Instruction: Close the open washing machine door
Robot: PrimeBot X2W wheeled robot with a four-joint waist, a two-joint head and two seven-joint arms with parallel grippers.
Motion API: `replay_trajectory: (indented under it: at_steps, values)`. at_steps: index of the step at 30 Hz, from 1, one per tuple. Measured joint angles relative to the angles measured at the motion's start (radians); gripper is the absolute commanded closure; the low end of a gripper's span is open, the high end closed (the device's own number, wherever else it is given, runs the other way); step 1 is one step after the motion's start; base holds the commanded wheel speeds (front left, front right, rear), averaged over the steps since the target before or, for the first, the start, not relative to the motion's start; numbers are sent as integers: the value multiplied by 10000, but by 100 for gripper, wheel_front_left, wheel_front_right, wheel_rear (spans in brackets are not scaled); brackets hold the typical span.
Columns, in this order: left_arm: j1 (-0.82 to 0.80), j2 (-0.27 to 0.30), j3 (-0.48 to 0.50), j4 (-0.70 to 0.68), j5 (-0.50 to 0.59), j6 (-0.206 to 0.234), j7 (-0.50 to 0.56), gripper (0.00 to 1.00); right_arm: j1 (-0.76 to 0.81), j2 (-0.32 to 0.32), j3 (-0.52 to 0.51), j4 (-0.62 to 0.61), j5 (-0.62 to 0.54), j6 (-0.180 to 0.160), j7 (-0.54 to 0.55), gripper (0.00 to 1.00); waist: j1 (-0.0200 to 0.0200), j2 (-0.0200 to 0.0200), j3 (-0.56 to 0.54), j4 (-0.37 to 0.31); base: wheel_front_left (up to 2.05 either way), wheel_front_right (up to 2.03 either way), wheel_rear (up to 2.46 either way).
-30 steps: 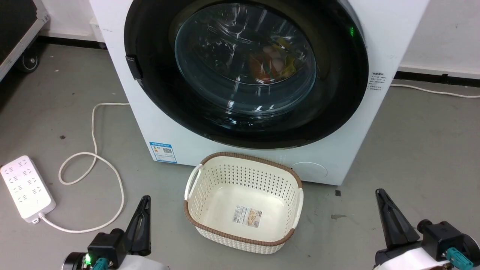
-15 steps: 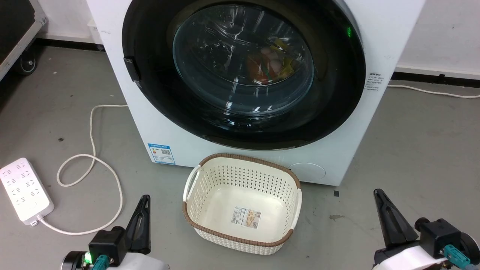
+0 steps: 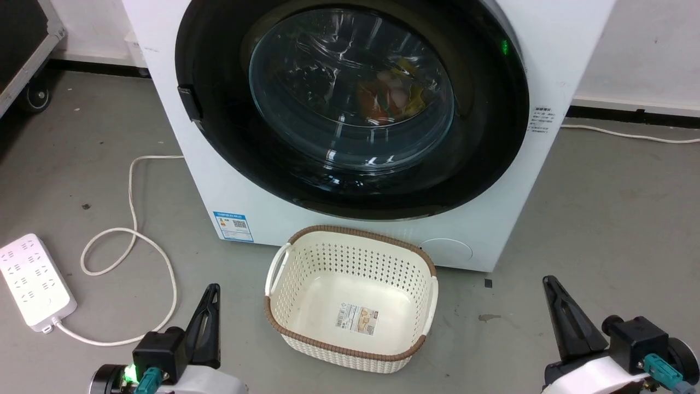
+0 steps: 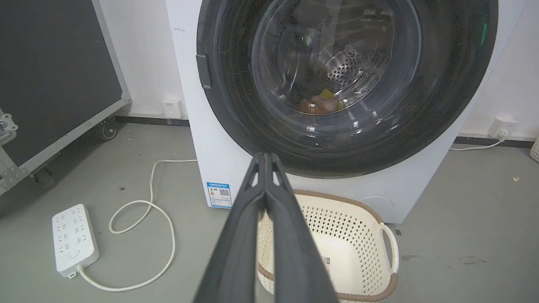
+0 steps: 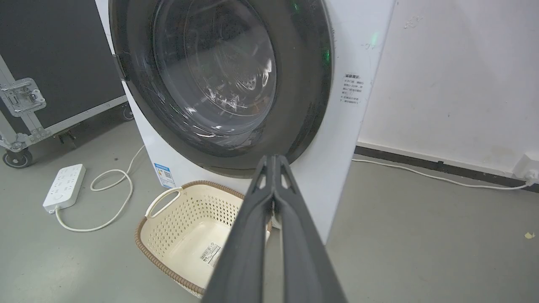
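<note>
Showing dimly through the washing machine door [image 3: 350, 109], colourful items [image 3: 388, 96]; left gripper [image 3: 212, 289], right gripper [image 3: 548, 281] jaws closed

1. A cream perforated laundry basket [image 3: 350, 306] stands on the grey floor [image 3: 601, 219] just before the washing machine [image 3: 229, 186], under its door [image 3: 481, 142], which lies flush;
2. a white power strip [image 3: 33, 282] and its looped cable [image 3: 130, 186] lie to the left;
3. right of the basket, open floor reaches the wall [image 3: 645, 54].
</note>
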Motion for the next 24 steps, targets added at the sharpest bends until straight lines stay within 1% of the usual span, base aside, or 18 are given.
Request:
replay_trajectory:
  at_steps: [24]
  values:
    - [-49, -65, 31, -153, 263, 174, 495, 100, -6, 0, 73, -144, -100, 0, 523, 100, 0, 0, -70, -109, 0, 0, 0]
